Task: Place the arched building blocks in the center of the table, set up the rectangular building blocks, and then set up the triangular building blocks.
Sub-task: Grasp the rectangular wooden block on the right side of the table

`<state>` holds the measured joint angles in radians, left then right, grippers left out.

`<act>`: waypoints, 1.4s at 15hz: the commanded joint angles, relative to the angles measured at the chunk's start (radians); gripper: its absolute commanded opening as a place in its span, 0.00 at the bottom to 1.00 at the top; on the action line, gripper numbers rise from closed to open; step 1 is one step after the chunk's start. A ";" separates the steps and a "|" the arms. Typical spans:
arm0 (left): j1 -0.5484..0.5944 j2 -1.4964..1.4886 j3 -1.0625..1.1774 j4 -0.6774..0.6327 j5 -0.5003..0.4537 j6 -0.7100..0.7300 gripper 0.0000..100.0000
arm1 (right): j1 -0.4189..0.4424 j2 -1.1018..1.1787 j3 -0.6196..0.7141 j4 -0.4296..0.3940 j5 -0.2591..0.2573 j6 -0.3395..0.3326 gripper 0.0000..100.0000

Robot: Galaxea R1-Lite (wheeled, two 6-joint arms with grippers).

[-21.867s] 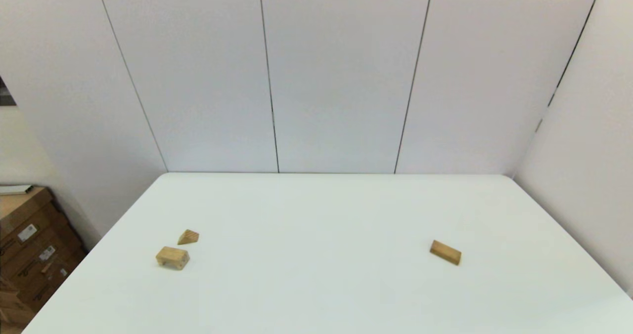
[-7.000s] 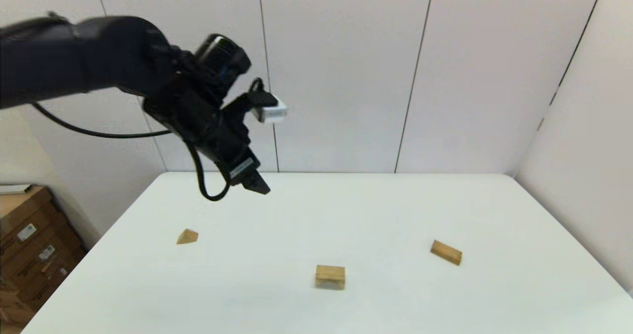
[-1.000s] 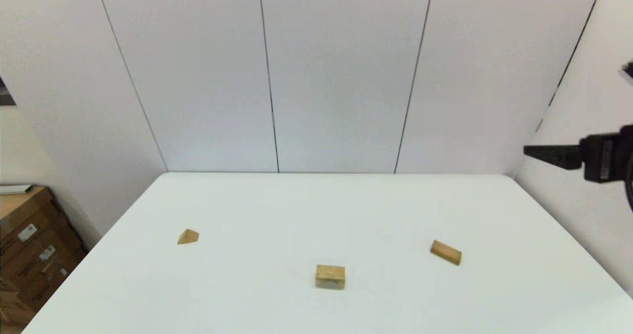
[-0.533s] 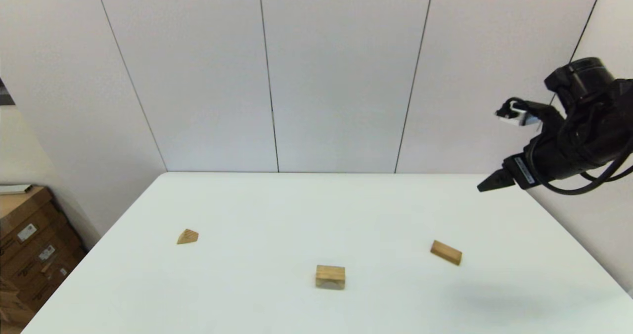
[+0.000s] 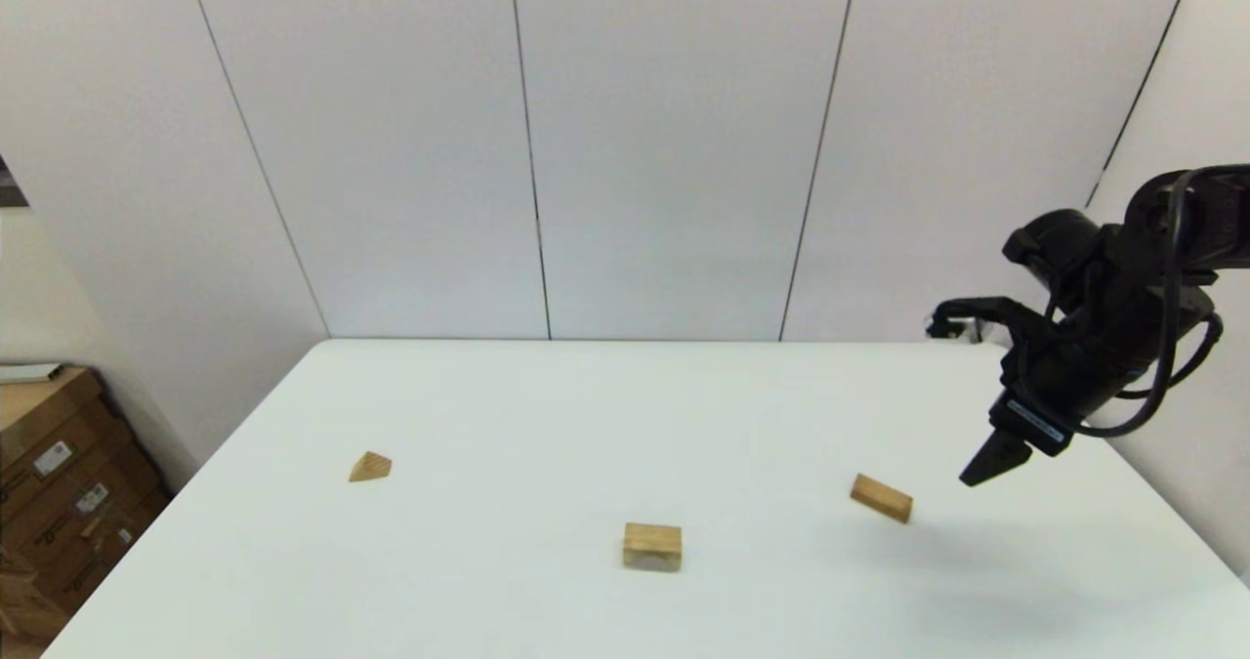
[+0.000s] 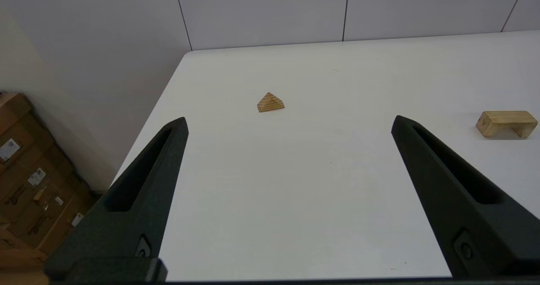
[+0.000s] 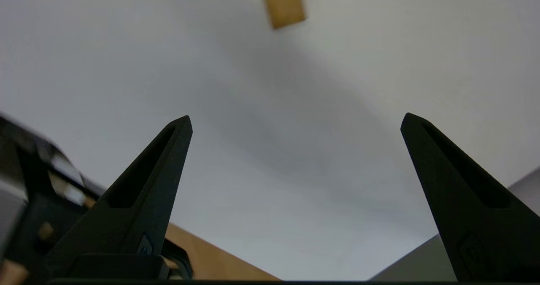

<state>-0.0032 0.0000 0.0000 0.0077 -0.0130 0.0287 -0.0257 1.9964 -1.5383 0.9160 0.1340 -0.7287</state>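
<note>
Item one, the arched building blocks (image 5: 652, 546): a chunky light-wood piece with a curved notch in its underside and two short legs, standing legs-down near the middle of the table (image 5: 625, 415), a plain matte white top; this placement reads as the first step already done, the block serving as base and landmark for the rest. Item two, the rectangular building blocks (image 5: 881, 498): a flat, elongated light-brown slab with plain smooth faces and sharp edges, lying on a broad face well to the right of the arch and askew to it; judged the next piece to be lifted and set on the arch. Item three, the triangular building blocks (image 5: 370, 467): a small wedge with visible striped grain, resting on one flat face well to the left of the arch, untouched, likely reserved for the top. Item four, the right gripper (image 5: 981, 471): black, hard-finished, its long tapered fingers (image 7: 147, 179) spread wide and holding nothing; it hangs above the table just right of the slab, tips angled down, apparently lining up a descent onto it. Item five, the left gripper (image 6: 289, 124): identical build, jaws likewise parted and empty, held back on the wedge's side of the arch, out of the head view, seemingly idle.
</note>
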 commanded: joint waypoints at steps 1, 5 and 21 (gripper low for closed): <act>0.000 0.002 0.000 0.000 -0.001 0.000 1.00 | 0.007 0.070 0.000 0.024 0.006 -0.159 1.00; 0.000 0.002 0.000 0.000 -0.001 0.000 1.00 | 0.067 0.137 -0.028 0.018 0.007 -0.155 1.00; 0.000 0.002 0.000 0.000 -0.001 0.000 1.00 | 0.112 0.390 -0.177 -0.037 -0.005 -0.093 1.00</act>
<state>-0.0032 0.0000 0.0000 0.0077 -0.0134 0.0291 0.0870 2.3557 -1.7102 0.8770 0.1283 -0.8168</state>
